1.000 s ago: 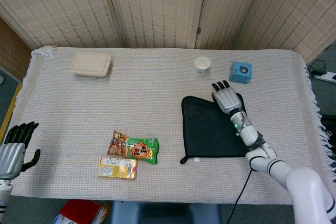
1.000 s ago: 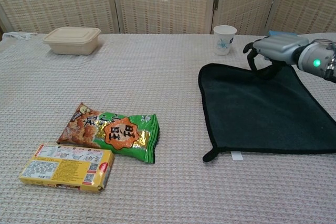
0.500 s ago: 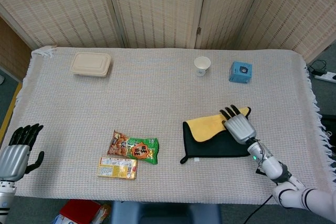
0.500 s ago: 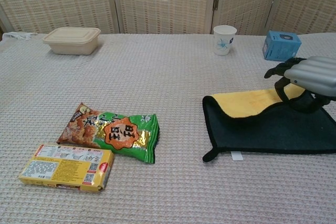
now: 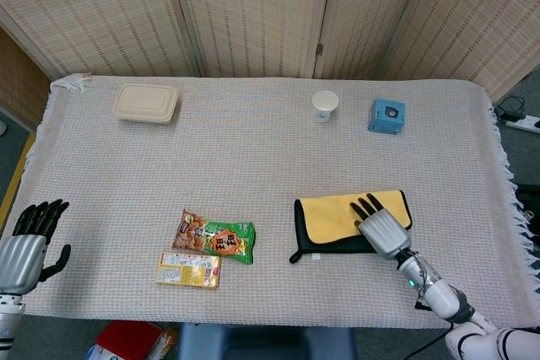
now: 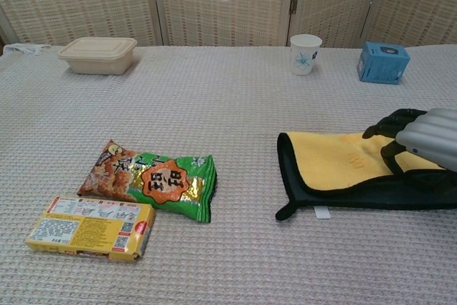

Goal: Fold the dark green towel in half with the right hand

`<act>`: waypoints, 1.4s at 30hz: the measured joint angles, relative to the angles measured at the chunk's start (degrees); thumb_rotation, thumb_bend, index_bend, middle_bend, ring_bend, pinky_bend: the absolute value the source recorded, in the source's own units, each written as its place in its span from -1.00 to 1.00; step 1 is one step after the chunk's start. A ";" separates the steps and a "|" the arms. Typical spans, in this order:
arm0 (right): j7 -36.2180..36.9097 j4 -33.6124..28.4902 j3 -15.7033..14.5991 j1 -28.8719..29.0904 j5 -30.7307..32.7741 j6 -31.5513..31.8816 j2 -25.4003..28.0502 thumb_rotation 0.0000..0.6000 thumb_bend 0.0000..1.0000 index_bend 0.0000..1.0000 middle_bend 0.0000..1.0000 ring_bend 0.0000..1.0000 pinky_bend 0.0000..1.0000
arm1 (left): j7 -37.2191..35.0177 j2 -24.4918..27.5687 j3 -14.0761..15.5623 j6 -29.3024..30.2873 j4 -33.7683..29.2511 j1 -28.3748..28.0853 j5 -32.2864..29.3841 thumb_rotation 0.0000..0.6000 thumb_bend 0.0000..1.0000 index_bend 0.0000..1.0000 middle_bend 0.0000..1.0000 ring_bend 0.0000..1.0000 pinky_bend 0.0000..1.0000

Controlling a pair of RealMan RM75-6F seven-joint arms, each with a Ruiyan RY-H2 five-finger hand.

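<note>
On partly folded towel [image 5: 342, 221]: right hand [image 5: 381, 225] palm-down, pinching yellow layer; left hand [image 5: 24, 246] spread, empty.

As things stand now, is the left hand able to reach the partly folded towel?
Probably not. The left hand hangs open off the table's near-left edge, the towel lies far right under the right hand, and the snack bag lies between.

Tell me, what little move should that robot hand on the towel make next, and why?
Probably bring the held edge on to the towel's near edge, then let go. The dark green towel is nearly folded, yellow side up, with the right robot hand holding the flap short of its near edge, so little seems left.
</note>
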 measured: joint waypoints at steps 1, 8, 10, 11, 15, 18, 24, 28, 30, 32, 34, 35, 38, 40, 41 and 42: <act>-0.48 -0.74 -0.15 -0.19 -0.02 0.00 0.18 1.00 0.03 0.29 -0.69 -0.80 -0.83 | -0.06 0.05 0.04 0.07 -0.03 0.03 0.09 1.00 0.08 -0.93 -0.79 -0.99 -1.00; -2.45 -4.13 -0.90 -1.78 -0.62 0.47 0.78 1.00 0.03 0.29 -0.69 -0.80 -0.83 | -0.34 0.33 0.20 0.60 -0.25 0.26 0.63 1.00 0.08 -0.93 -0.79 -0.98 -1.00; -2.58 -4.25 -0.86 -2.08 -0.64 0.74 0.47 1.00 0.03 0.29 -0.68 -0.80 -0.83 | -0.43 0.42 0.22 0.76 -0.32 0.32 0.74 1.00 0.08 -0.92 -0.79 -0.99 -1.00; -2.63 -4.25 -0.80 -2.27 -0.74 1.05 0.16 1.00 0.03 0.29 -0.68 -0.80 -0.83 | -0.47 0.45 0.22 0.79 -0.32 0.33 0.78 1.00 0.08 -0.92 -0.79 -0.99 -1.00; -2.12 -3.90 -0.42 -2.91 -1.63 2.56 -1.16 1.00 0.03 0.29 -0.68 -0.80 -0.83 | -0.56 0.61 0.33 0.95 -0.51 0.45 0.97 1.00 0.08 -0.92 -0.79 -0.99 -1.00; -1.64 -3.25 -0.28 -3.21 -2.26 2.80 -2.09 1.00 0.03 0.29 -0.67 -0.80 -0.83 | -0.64 0.71 0.32 1.23 -0.60 0.56 1.07 1.00 0.08 -0.92 -0.79 -0.99 -1.00; -2.96 -2.45 -0.03 -3.44 -2.09 2.21 -2.64 1.00 0.03 0.29 -0.69 -0.80 -0.83 | -0.97 0.99 0.32 1.81 -0.82 0.81 1.38 1.00 0.08 -0.91 -0.79 -0.99 -1.00; -4.69 -2.80 0.00 -3.59 -0.75 0.94 -2.18 1.00 0.03 0.07 -0.80 -0.88 -0.84 | -1.01 1.01 0.19 1.65 -0.83 0.82 1.00 1.00 0.08 -0.90 -0.79 -0.98 -1.00; -5.65 -3.45 -0.10 -3.50 0.15 -0.43 -1.56 1.00 0.03 -0.14 -0.87 -0.92 -0.85 | -0.86 0.98 0.13 1.52 -0.87 0.81 0.81 1.00 0.08 -0.90 -0.79 -0.98 -1.00; -6.08 -4.59 -0.18 -3.34 0.80 -1.55 -0.68 1.00 0.03 -0.44 -0.94 -0.96 -0.86 | -0.69 0.92 0.10 1.45 -0.93 0.81 0.71 1.00 0.08 -0.90 -0.79 -0.98 -1.00; -5.75 -5.70 -0.23 -3.22 0.88 -1.92 0.17 1.00 0.03 -0.55 -0.97 -0.98 -0.86 | -0.53 0.86 0.06 1.38 -0.97 0.80 0.58 1.00 0.08 -0.90 -0.79 -0.98 -1.00; -5.13 -6.32 -0.26 -3.17 0.72 -1.94 0.71 1.00 0.03 -0.59 -0.98 -0.98 -0.86 | -0.48 0.84 0.03 1.34 -0.98 0.80 0.49 1.00 0.08 -0.90 -0.79 -0.98 -1.00; -2.73 -8.25 -0.34 -3.18 -0.31 -1.44 2.65 1.00 0.03 -0.66 -1.00 -1.00 -0.87 | -0.39 0.79 -0.09 1.23 -0.97 0.79 0.20 1.00 0.08 -0.90 -0.79 -0.98 -1.00; -1.34 -9.51 -0.38 -3.27 -1.10 -0.76 4.10 1.00 0.03 -0.71 -1.00 -1.00 -0.88 | -0.22 0.73 -0.20 1.13 -0.99 0.77 -0.04 1.00 0.08 -0.90 -0.79 -0.98 -1.00; -0.63 -10.33 -0.39 -3.37 -1.54 -0.30 5.00 1.00 0.03 -0.73 -1.00 -1.00 -0.88 | -0.14 0.70 -0.23 1.05 -1.01 0.75 -0.12 1.00 0.08 -0.90 -0.79 -0.98 -1.00; -0.19 -10.91 -0.39 -3.44 -1.78 -0.02 5.62 1.00 0.03 -0.75 -1.00 -1.00 -0.88 | -0.07 0.68 -0.24 0.93 -1.04 0.71 -0.17 1.00 0.08 -0.90 -0.79 -0.98 -1.00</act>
